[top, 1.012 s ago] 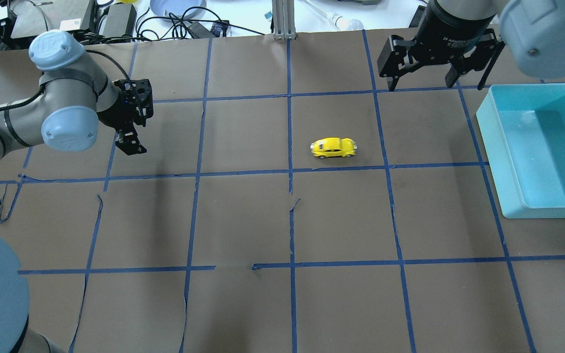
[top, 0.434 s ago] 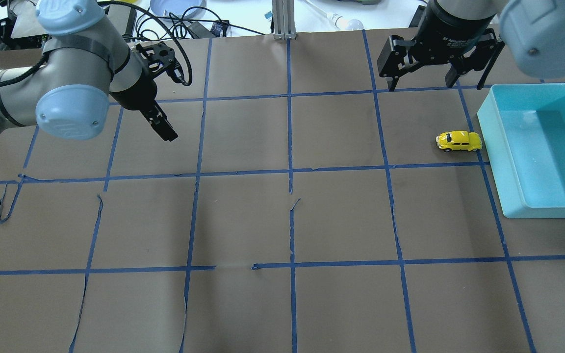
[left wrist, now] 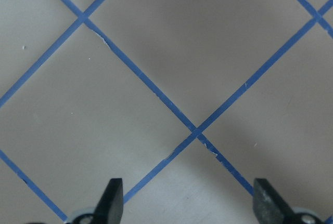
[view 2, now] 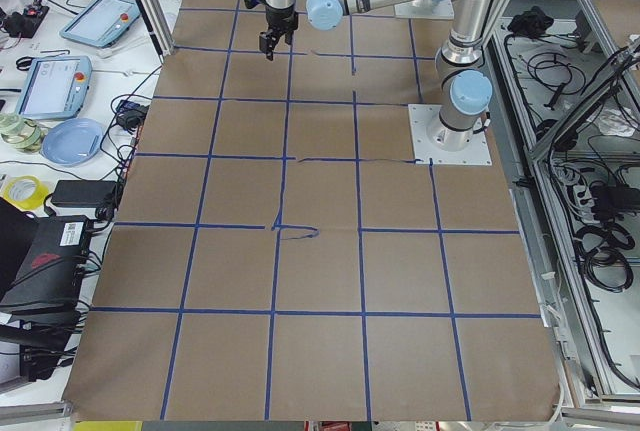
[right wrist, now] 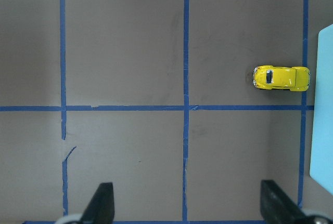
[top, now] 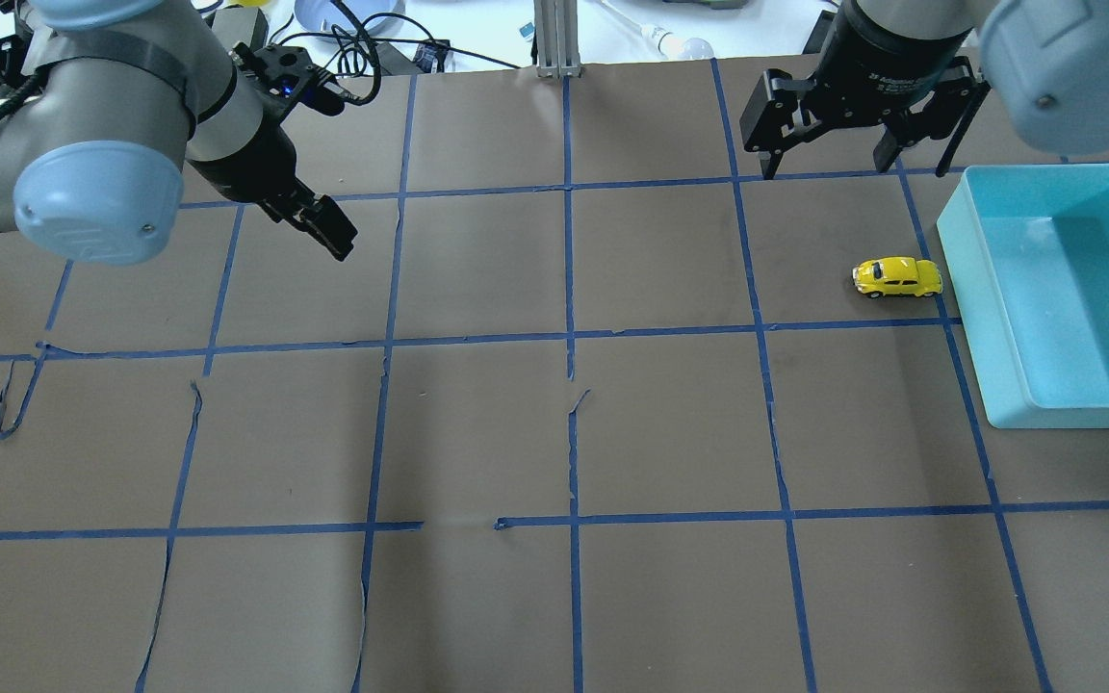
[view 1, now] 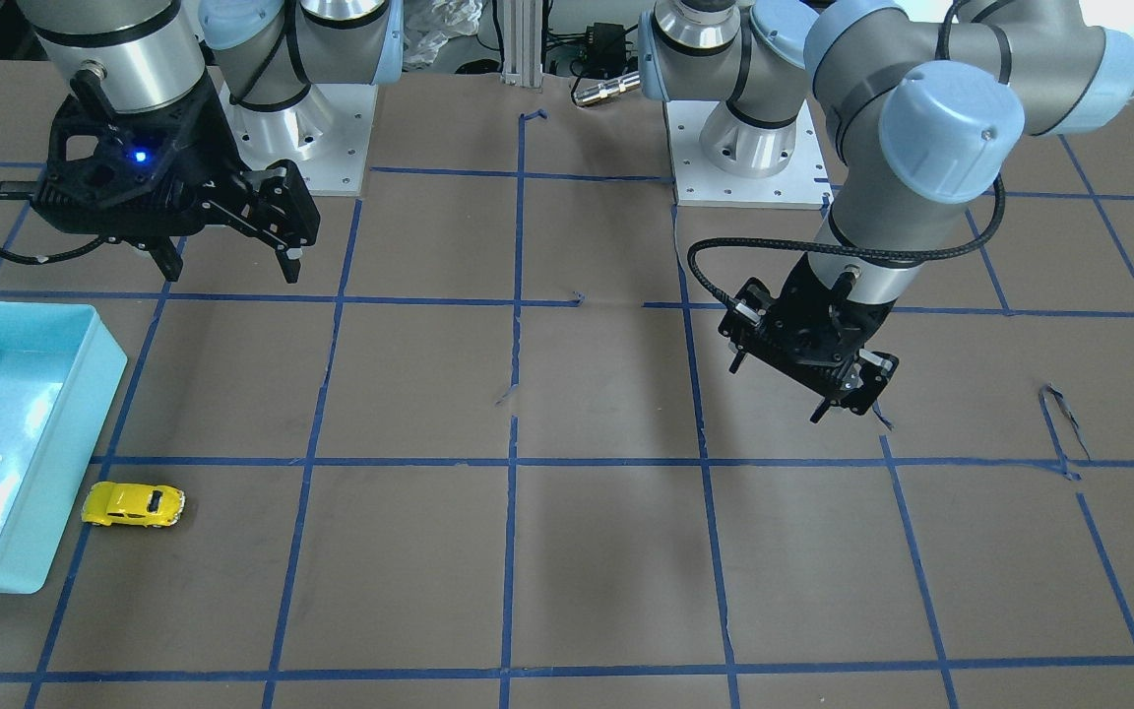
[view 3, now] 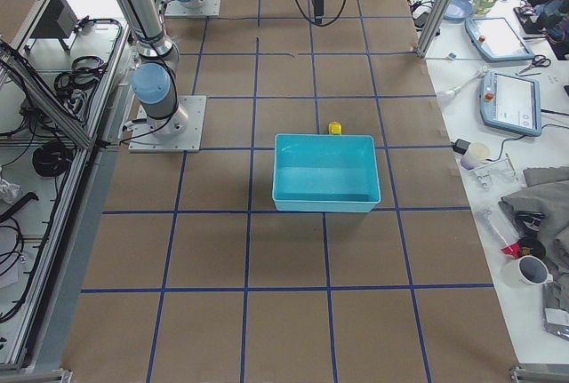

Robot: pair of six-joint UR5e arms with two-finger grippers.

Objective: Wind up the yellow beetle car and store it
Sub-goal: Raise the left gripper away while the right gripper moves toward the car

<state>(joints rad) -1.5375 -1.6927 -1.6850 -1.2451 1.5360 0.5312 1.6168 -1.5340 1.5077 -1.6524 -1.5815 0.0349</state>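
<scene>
The yellow beetle car has been rolled from mid-frame to just beside the teal bin at right; only storing is judged left. The left gripper and right gripper are spread, empty.

**A:** Overhead view sits high behind the robot, looking forward and down over the desk. The front camera faces back at it, steeply down.

**B:** Both catch the yellow beetle car beside the blue bin, mirrored side to side!

**A:** Two end cameras look along the desk from high and far off.

**B:** Wrist cameras point straight down, close in. The right one shares the car with the wide views, while the left sees only tape lines.
</scene>
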